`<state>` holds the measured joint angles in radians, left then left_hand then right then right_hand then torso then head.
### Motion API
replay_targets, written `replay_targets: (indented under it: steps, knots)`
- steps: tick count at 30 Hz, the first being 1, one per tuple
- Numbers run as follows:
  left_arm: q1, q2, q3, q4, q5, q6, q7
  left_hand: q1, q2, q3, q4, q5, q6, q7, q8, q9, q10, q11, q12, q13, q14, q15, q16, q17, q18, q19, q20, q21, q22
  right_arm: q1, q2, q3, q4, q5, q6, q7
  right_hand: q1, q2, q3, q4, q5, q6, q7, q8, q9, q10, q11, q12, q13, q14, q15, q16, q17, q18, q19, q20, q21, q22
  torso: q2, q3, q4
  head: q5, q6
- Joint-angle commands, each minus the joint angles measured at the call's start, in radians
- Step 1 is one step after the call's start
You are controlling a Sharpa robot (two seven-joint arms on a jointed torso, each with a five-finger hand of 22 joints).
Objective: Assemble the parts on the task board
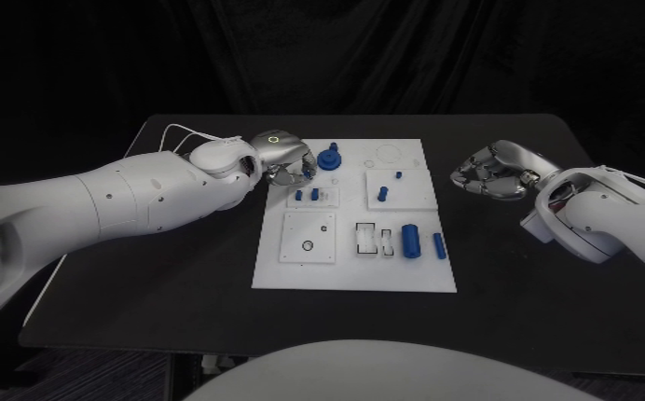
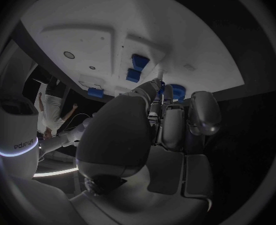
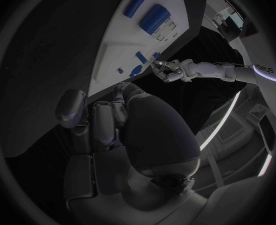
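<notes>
The white task board (image 1: 352,261) lies flat mid-table, its long axis running away from me, blue parts scattered over it: a fat cylinder (image 1: 411,241) and a slim one (image 1: 438,244) near the front right, both lying lengthwise along the board, and a round-based piece (image 1: 331,159) standing upright at the far left. My left hand (image 1: 282,159) hovers just beside that piece; whether my fingers touch it, I cannot tell. My wrist camera catches small blue blocks (image 2: 138,67) past my fingertips. My right hand (image 1: 492,173) sits off the board's right edge, fingers curled in, holding nothing.
</notes>
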<state>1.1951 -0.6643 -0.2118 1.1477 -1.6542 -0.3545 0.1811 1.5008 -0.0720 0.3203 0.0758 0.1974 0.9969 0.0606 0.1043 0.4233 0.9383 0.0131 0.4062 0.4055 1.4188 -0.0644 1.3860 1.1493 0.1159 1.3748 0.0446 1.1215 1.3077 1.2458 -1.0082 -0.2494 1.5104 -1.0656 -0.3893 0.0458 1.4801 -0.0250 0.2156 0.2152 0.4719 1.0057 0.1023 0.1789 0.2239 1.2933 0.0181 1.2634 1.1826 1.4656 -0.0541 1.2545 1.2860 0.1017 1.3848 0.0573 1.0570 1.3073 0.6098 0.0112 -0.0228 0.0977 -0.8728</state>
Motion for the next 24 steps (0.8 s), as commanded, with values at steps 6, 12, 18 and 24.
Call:
replay_targets:
  steps: [6, 12, 18, 24]
  knots:
    - [-0.004, 0.008, 0.001, -0.011, -0.002, 0.012, -0.002, -0.008, -0.003, 0.000, -0.006, -0.006, -0.001, 0.003, -0.004, -0.001, 0.007, 0.003, -0.004, -0.002, 0.001, -0.001, -0.002, -0.003, -0.017, 0.003, 0.000, -0.001, 0.074, -0.003, -0.002, 0.001, 0.000, -0.005, 0.006, -0.014, -0.010, 0.000, 0.005, -0.001, 0.006, -0.004, -0.001, -0.006, 0.001, -0.009, 0.001, -0.005, -0.001, 0.018, 0.005, -0.005, -0.001, 0.007, -0.006, 0.001, -0.002, 0.016, 0.000, -0.0004, -0.0006, 0.001, 0.000]
    - [-0.006, 0.012, 0.001, -0.015, -0.002, 0.008, -0.003, -0.008, -0.003, 0.000, -0.006, -0.007, -0.001, 0.003, -0.004, -0.001, 0.008, 0.003, -0.004, -0.002, 0.002, -0.001, -0.002, -0.003, -0.018, 0.004, 0.000, 0.000, 0.075, -0.003, -0.002, 0.001, 0.001, -0.005, 0.005, -0.014, -0.010, 0.000, 0.005, -0.001, 0.006, -0.004, -0.001, -0.006, 0.001, -0.009, 0.001, -0.005, -0.001, 0.018, 0.005, -0.005, -0.001, 0.007, -0.006, 0.001, -0.002, 0.016, 0.000, 0.0012, -0.0028, 0.001, 0.000]
    - [-0.007, 0.018, 0.001, -0.018, -0.002, 0.010, -0.003, -0.008, -0.003, 0.000, -0.006, -0.007, -0.001, 0.003, -0.005, -0.001, 0.009, 0.003, -0.005, -0.002, 0.001, -0.001, -0.003, -0.003, -0.018, 0.004, 0.000, 0.000, 0.075, -0.003, -0.003, 0.001, 0.001, -0.005, 0.004, -0.014, -0.010, 0.000, 0.005, -0.001, 0.006, -0.004, -0.001, -0.006, 0.001, -0.009, 0.001, -0.005, -0.001, 0.018, 0.005, -0.005, -0.001, 0.007, -0.006, 0.001, -0.002, 0.016, -0.001, 0.0020, -0.0027, 0.000, 0.000]
    - [-0.010, 0.026, 0.001, -0.025, -0.002, 0.013, -0.003, -0.008, -0.003, 0.000, -0.006, -0.008, -0.002, 0.003, -0.005, -0.001, 0.010, 0.004, -0.005, -0.003, 0.001, 0.000, -0.004, -0.005, -0.018, 0.004, 0.001, 0.000, 0.075, -0.003, -0.002, 0.001, 0.001, -0.005, 0.004, -0.013, -0.009, 0.000, 0.007, -0.003, 0.006, -0.006, 0.000, -0.007, 0.001, -0.008, 0.002, -0.004, 0.001, 0.018, 0.005, -0.005, -0.001, 0.007, -0.006, 0.001, -0.003, 0.016, -0.002, 0.0018, -0.0028, -0.001, 0.000]
